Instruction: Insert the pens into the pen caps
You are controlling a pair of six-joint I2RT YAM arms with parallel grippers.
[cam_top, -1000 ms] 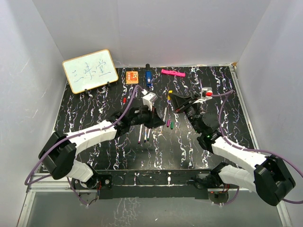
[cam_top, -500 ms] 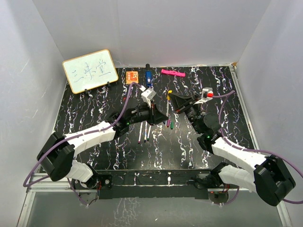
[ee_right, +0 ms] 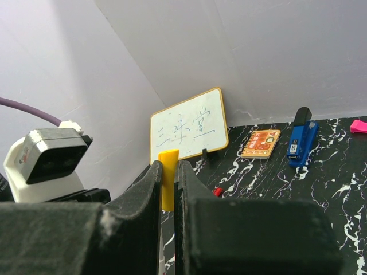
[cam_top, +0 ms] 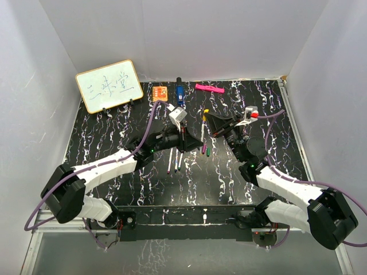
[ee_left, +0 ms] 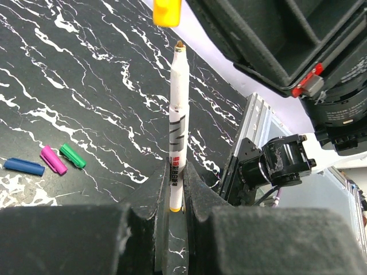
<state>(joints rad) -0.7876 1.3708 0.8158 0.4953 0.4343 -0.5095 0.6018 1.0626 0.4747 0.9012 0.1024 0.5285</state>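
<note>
One white-barrelled pen (ee_left: pixel 179 114) with grey print and a yellow butt stands upright, clamped at its lower end in the left gripper (ee_left: pixel 174 182), its bare tip just under the yellow cap (ee_left: pixel 167 11) and not yet inside. That cap is pinched in the right gripper (ee_right: pixel 168 170). A blue cap (ee_left: pixel 24 166), purple cap (ee_left: pixel 53 159), green cap (ee_left: pixel 72 155) and red cap (ee_right: pixel 218 191) lie loose on the table (ee_left: pixel 86 86); three more pens (cam_top: pixel 174 161) lie side by side

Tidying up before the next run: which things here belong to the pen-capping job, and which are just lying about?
Job: pen in left gripper; yellow cap in right gripper; blue cap, purple cap, green cap, red cap; loose pens.
Lying about: whiteboard, orange block, blue object, pink marker.
</note>
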